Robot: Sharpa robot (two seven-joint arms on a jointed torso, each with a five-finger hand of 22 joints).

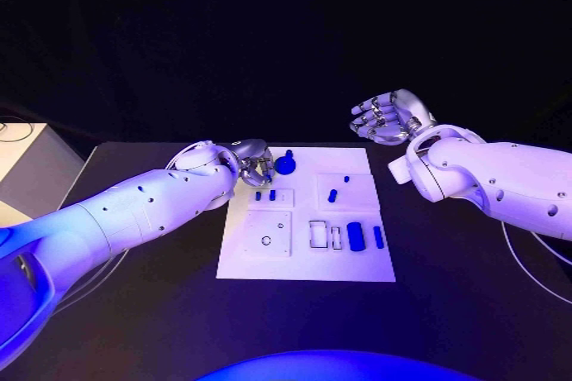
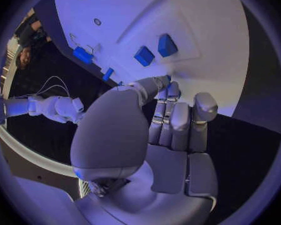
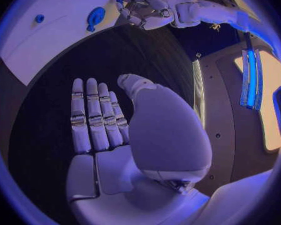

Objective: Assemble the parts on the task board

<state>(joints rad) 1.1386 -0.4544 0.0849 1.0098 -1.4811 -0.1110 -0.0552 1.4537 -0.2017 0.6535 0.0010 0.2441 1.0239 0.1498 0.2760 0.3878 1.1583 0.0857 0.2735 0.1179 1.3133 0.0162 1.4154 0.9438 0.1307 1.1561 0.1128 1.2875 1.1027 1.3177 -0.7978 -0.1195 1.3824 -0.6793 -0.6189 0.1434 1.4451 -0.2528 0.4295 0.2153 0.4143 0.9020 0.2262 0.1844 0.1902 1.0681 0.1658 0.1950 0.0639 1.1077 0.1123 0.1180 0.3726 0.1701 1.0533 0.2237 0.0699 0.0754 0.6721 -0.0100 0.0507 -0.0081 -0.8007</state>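
The white task board (image 1: pixel 307 257) lies mid-table. On it are a blue teardrop part (image 1: pixel 285 162) at the far left corner, small blue parts (image 1: pixel 264 196) (image 1: pixel 332 196) mid-board, and long blue parts (image 1: pixel 355 232) near the right edge. My left hand (image 1: pixel 250 163) hovers at the board's far left corner, just left of the teardrop part. In the left wrist view the thumb (image 2: pixel 147 87) lies against the fingertips above blue parts (image 2: pixel 144 55); anything pinched there is hidden. My right hand (image 1: pixel 388 116) is raised beyond the far right corner, fingers straight (image 3: pixel 93 115), holding nothing.
A pale cabinet (image 1: pixel 30 170) stands off the table's left side, with a cable (image 1: pixel 12 131) on top. The bare black table (image 1: pixel 459 265) stretches right of the board. A white cable (image 1: pixel 531 265) hangs by my right arm.
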